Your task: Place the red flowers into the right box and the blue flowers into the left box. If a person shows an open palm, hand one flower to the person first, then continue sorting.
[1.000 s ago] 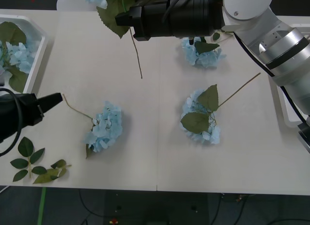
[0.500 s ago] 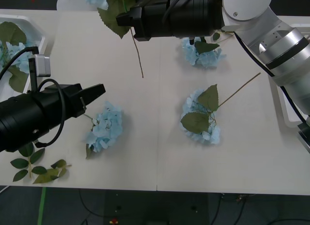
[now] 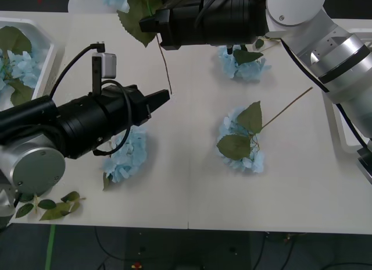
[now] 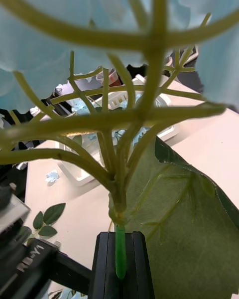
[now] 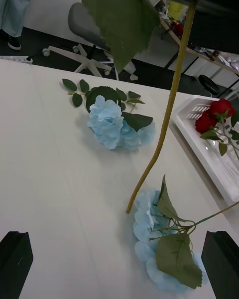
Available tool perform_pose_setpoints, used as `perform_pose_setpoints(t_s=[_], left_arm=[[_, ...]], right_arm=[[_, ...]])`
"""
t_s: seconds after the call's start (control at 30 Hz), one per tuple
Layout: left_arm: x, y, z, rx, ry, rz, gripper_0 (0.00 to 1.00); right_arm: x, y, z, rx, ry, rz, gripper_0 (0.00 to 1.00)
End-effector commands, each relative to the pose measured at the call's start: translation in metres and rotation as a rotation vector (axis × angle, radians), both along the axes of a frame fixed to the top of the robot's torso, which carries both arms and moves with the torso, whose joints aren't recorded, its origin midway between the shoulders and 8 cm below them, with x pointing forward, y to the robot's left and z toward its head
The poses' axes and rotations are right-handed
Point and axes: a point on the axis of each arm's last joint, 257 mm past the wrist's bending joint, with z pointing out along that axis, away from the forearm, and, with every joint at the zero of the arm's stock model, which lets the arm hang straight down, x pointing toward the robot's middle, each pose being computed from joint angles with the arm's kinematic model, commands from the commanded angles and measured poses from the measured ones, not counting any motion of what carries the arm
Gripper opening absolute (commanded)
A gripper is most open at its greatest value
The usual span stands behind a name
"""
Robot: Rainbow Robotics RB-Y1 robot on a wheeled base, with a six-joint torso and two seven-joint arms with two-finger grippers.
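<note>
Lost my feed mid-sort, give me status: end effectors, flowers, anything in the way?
Right end effector shut on a blue flower stem, held above the table. Left end effector open, reaching over centre table beside that hanging stem. Three blue flowers loose on the table.

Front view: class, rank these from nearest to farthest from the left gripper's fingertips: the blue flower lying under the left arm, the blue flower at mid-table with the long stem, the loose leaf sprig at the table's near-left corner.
Measured from the left gripper:
1. Blue flower under the left arm, just behind the fingertips, toward the robot.
2. Mid-table blue flower, off to the right.
3. Leaf sprig, near-left corner, farthest.
</note>
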Motion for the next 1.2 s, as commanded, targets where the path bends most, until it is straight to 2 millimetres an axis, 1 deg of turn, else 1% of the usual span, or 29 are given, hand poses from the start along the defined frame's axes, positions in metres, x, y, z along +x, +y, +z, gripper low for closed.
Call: perform_pose_setpoints(t_s=[0.03, 0.23, 0.43, 0.5, 0.8, 0.9, 1.0, 1.03, 1.07, 1.1, 1.13, 1.17, 1.2], left_arm=[[0.014, -0.035, 0.022, -0.083, -0.020, -0.014, 1.00], [0.028, -0.063, 0.021, -0.111, -0.035, -0.032, 1.00], [0.042, -0.077, 0.019, -0.148, -0.034, -0.020, 1.00], [0.046, -0.083, 0.022, -0.164, -0.031, -0.020, 1.00], [0.058, -0.093, 0.028, -0.182, -0.030, -0.020, 1.00], [0.065, -0.091, 0.029, -0.203, -0.036, -0.002, 1.00], [0.066, -0.092, 0.027, -0.207, -0.038, 0.001, 1.00], [0.067, -0.092, 0.027, -0.208, -0.037, 0.001, 0.95], [0.067, -0.092, 0.027, -0.207, -0.038, 0.001, 0.70], [0.066, -0.093, 0.028, -0.210, -0.037, 0.000, 0.36], [0.067, -0.092, 0.027, -0.208, -0.036, 0.002, 0.17], [0.067, -0.092, 0.027, -0.210, -0.035, 0.001, 0.00], [0.067, -0.092, 0.027, -0.211, -0.035, 0.001, 0.00]], right_arm=[[-0.011, 0.019, 0.030, 0.013, -0.033, 0.028, 0.00], [-0.011, 0.017, 0.026, -0.002, -0.026, 0.030, 0.00], [-0.009, 0.015, 0.025, -0.006, -0.024, 0.022, 0.00], [-0.009, 0.015, 0.025, -0.007, -0.025, 0.020, 0.00], [-0.008, 0.014, 0.024, -0.009, -0.023, 0.015, 0.00], [-0.007, 0.014, 0.023, -0.010, -0.021, 0.013, 0.00], [-0.007, 0.014, 0.024, -0.010, -0.022, 0.013, 0.00], [-0.007, 0.014, 0.024, -0.010, -0.022, 0.013, 0.00], [-0.007, 0.014, 0.025, -0.008, -0.021, 0.012, 0.00], [-0.007, 0.014, 0.024, -0.010, -0.022, 0.013, 0.00], [-0.007, 0.014, 0.024, -0.009, -0.021, 0.013, 0.00], [-0.007, 0.014, 0.024, -0.009, -0.021, 0.013, 0.00], [-0.007, 0.014, 0.024, -0.008, -0.021, 0.011, 0.00]])
